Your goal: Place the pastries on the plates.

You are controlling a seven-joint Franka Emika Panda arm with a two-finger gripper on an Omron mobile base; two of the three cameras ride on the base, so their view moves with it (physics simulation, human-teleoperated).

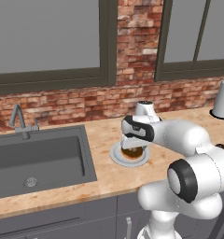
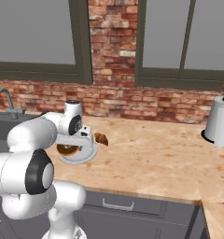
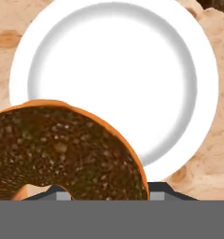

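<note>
My gripper (image 1: 132,148) is shut on the doughnut (image 1: 131,152), a brown ring with dark speckled glaze, and holds it just above a white plate (image 1: 116,157) on the counter. In the hand view the doughnut (image 3: 62,149) covers the lower left, and the plate (image 3: 118,70) lies bare beyond it. From the right base view, the doughnut (image 2: 67,150) hangs over the plate (image 2: 87,155) under the gripper (image 2: 69,147). The croissant (image 2: 101,139) lies on the counter just right of that plate, apart from it. Its edge shows as the croissant (image 3: 219,4) in the hand view's top right corner.
A grey sink (image 1: 39,158) with a faucet (image 1: 20,122) is set into the counter left of the plate. A white canister (image 2: 220,122) stands at the far right by the brick wall. Bare counter stretches between the croissant and the canister.
</note>
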